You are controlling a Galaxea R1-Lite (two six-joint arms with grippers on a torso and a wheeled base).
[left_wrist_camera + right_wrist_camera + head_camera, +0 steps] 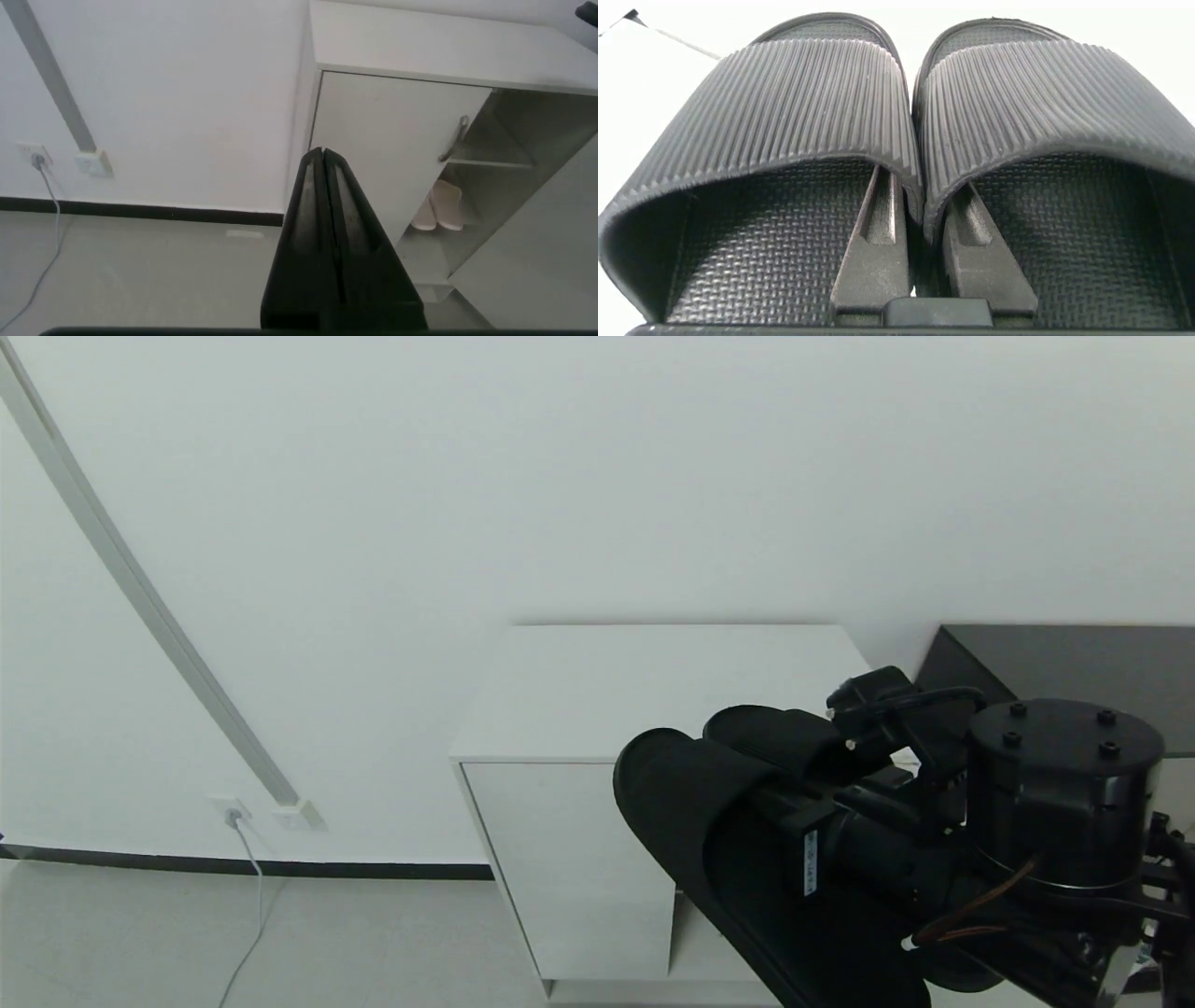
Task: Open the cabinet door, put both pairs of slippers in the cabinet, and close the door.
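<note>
A pair of black slippers (691, 803) hangs in front of the white cabinet (653, 681), level with its upper right part. My right gripper (920, 247) is shut on them, one finger (873, 252) under each ribbed strap, pinching the two inner side walls together. In the left wrist view the cabinet's (439, 47) left door (392, 149), with a metal handle (455, 138), is closed, and the right side stands open. A pair of white slippers (439, 207) lies on the lower level inside, under a shelf. My left gripper (322, 233) is shut and holds nothing, out from the cabinet's left front.
The open right door (547, 252) swings out at the cabinet's right. A wall socket with a cable (231, 814) and a slanted conduit (140, 588) are on the left wall. A dark grey surface (1074, 658) lies right of the cabinet. Bare floor stretches to the left.
</note>
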